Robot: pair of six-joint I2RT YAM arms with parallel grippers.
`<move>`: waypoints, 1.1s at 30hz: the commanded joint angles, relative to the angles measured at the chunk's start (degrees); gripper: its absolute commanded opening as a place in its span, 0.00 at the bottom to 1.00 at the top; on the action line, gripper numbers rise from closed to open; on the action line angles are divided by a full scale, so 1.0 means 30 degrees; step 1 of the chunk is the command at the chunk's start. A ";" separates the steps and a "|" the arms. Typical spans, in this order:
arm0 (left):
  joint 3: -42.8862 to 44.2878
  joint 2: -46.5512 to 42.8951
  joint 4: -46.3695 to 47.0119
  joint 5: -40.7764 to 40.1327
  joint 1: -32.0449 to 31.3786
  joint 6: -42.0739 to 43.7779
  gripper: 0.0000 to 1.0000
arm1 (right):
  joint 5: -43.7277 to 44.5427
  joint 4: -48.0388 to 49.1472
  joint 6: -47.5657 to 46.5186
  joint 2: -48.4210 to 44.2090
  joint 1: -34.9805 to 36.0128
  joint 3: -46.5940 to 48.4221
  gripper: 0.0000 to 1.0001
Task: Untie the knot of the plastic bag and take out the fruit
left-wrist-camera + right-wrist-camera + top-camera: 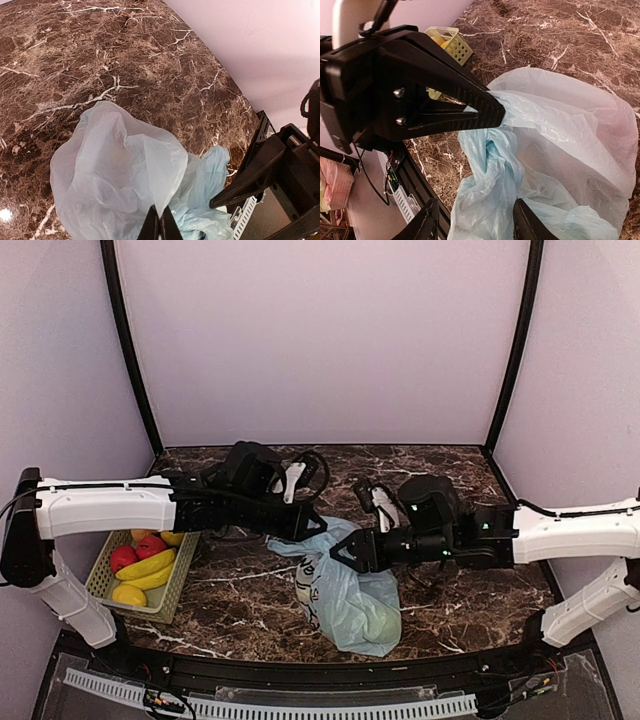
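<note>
Both my arms reach inward over the dark marble table (pixel 240 590) and meet near its middle, the forearms lying low and almost level. My left gripper (pixel 318 530) comes in from the left, its two fingers pressed together on a fold of the plastic bag (pixel 345 595), pinching the thin film at the bag's far upper end. In the left wrist view those fingertips (pixel 160 226) form a single closed point with pale plastic bunched around them. My right gripper (pixel 477 222) comes in from the right, just beside the left one. Its fingers (pixel 427 225) stand apart with crumpled plastic lying between them; I cannot tell whether either pad touches it. A twisted strand (pixel 490 147) of the bag hangs below the left pinch, and I cannot tell whether it is tied.

I count one bag, pale blue-green, lying at the table's centre with its bulk toward the near edge. One greenish bulge (pixel 375 635) shows through its near end; the rest of its contents are hidden. One slotted basket (pixel 100 580) sits at the left edge, well apart from the bag, holding two red apples (pixel 135 552) and yellow bananas (pixel 150 565), at least two.
</note>
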 commanded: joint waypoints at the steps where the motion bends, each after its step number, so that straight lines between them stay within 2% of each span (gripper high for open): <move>1: -0.0290 -0.0572 0.0341 0.0241 0.0090 -0.0166 0.01 | 0.0054 -0.0368 -0.0059 0.0942 -0.0058 0.0901 0.45; 4: -0.0323 -0.0568 0.0348 0.0241 0.0098 -0.0180 0.01 | 0.0127 -0.0387 -0.0133 0.1158 -0.0108 0.0977 0.31; 9: -0.0553 -0.0861 0.0335 0.0255 0.0094 0.0015 0.01 | 0.0255 -0.0399 -0.0053 0.1311 -0.0315 0.1140 0.00; 13: -0.1117 -0.1401 0.0996 0.0366 0.0155 0.0069 0.01 | -0.0053 -0.0509 -0.0549 0.1355 -0.0387 0.1687 0.00; 18: -0.0488 -0.1268 0.0440 0.1325 0.0536 0.0442 0.01 | -0.0624 0.0583 -0.1090 0.0538 -0.0399 0.1082 0.00; 21: -0.1015 -0.1945 0.0428 0.1046 0.1059 0.0284 0.01 | -0.1510 0.1644 -0.1937 -0.0359 -0.0390 0.0376 0.00; 27: -0.1602 -0.3169 0.0183 0.1290 0.1991 0.0061 0.01 | -0.2891 0.1462 -0.4006 -0.1722 -0.0031 0.0289 0.00; 33: -0.1873 -0.3764 -0.0449 0.0872 0.2249 0.0159 0.01 | -0.2808 0.1624 -0.3444 -0.1718 0.0052 -0.0992 0.00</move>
